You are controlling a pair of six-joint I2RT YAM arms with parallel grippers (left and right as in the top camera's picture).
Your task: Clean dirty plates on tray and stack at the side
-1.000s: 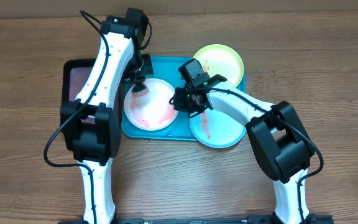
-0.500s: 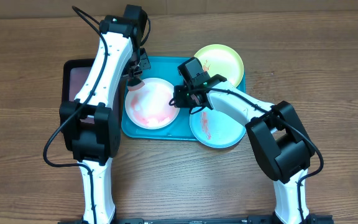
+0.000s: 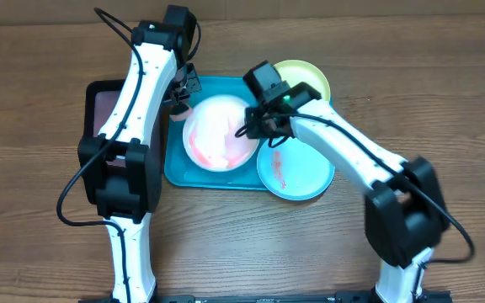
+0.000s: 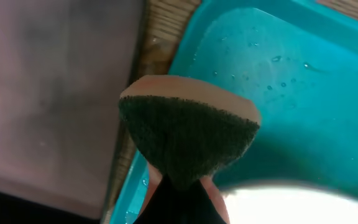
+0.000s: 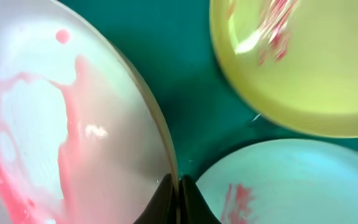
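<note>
The white plate (image 3: 217,133) with red smears is tilted up over the turquoise tray (image 3: 175,168); my right gripper (image 3: 255,126) is shut on its right rim, seen close in the right wrist view (image 5: 178,186) with the white plate (image 5: 55,137). The light blue plate (image 3: 297,172) lies at the tray's front right, the yellow-green plate (image 3: 306,80) at the back right; both show red smears (image 5: 303,180) (image 5: 303,62). My left gripper (image 3: 182,99) is shut on a sponge (image 4: 188,140), pink with a dark scouring face, above the tray's back left corner (image 4: 278,81).
A smaller black tray with a pinkish inside (image 3: 101,109) stands left of the turquoise tray, also in the left wrist view (image 4: 48,93). Wooden table (image 3: 445,109) lies all around.
My right gripper has lifted the white plate's right rim and tilted it up, moving back and right. My left gripper with the sponge has drawn back off the plate.
</note>
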